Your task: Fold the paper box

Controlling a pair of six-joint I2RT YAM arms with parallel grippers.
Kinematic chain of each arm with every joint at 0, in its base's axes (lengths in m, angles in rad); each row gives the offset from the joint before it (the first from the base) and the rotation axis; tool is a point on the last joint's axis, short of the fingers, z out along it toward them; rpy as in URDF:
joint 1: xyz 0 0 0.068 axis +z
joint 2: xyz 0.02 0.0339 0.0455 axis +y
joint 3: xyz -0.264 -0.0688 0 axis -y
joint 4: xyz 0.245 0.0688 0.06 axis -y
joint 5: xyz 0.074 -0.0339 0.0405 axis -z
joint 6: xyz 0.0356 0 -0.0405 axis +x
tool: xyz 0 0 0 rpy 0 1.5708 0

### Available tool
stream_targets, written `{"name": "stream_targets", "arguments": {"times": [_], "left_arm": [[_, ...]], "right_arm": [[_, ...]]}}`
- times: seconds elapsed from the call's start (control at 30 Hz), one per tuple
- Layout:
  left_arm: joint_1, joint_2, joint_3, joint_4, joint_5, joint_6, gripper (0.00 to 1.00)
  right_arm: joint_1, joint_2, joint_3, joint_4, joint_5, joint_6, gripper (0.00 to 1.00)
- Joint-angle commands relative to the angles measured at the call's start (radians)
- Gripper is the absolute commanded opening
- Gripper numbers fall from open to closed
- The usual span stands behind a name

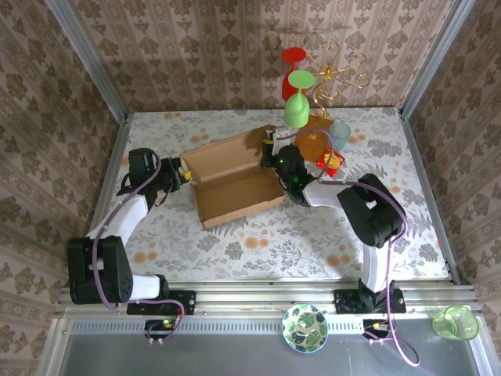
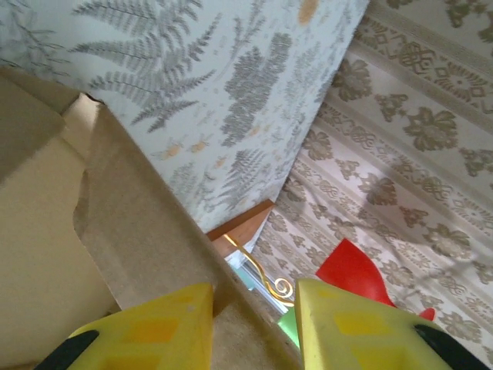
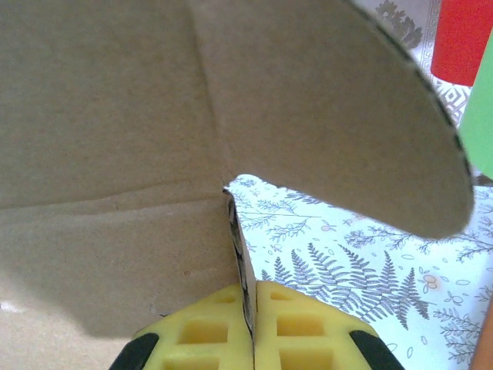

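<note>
The paper box point(image 1: 231, 176), plain brown cardboard, lies open in the middle of the table with its lid panel raised toward the back. My left gripper point(image 1: 184, 171) is at the box's left end. In the left wrist view its yellow fingers point(image 2: 166, 327) straddle a cardboard flap point(image 2: 131, 216); the left finger touches it and a gap remains before the right finger. My right gripper point(image 1: 275, 157) is at the box's right end. In the right wrist view that gripper point(image 3: 253, 316) is shut on the thin edge of a box wall point(image 3: 115, 116).
A gold wire stand point(image 1: 333, 78) with a red glass point(image 1: 294, 59) and a green glass point(image 1: 297, 106) rises behind the box. A grey-blue cup point(image 1: 340, 131), an orange packet point(image 1: 313, 141) and a small red-yellow item point(image 1: 332, 162) crowd the right arm. A patterned plate point(image 1: 305, 327) and a green cup point(image 1: 455, 322) sit by the near rail.
</note>
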Motion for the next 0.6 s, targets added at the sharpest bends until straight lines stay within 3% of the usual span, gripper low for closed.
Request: {"name": "stream_targets", "arguments": {"times": [0.0,0.33,0.57], "left_arm": [[-0.003,-0.002,-0.035,0.061,0.09,0.082,0.32],[-0.022,-0.074,-0.076,-0.04,0.109,0.248,0.31],[-0.048,-0.156,-0.14,-0.131,0.088,0.344,0.29]], "right_arm": [[0.031,0.029,-0.02,0.04,-0.074,0.043,0.01],[0.056,-0.019,-0.134,0.077,-0.045,0.05,0.07],[0.058,-0.101,-0.2,0.041,-0.024,0.062,0.2]]}}
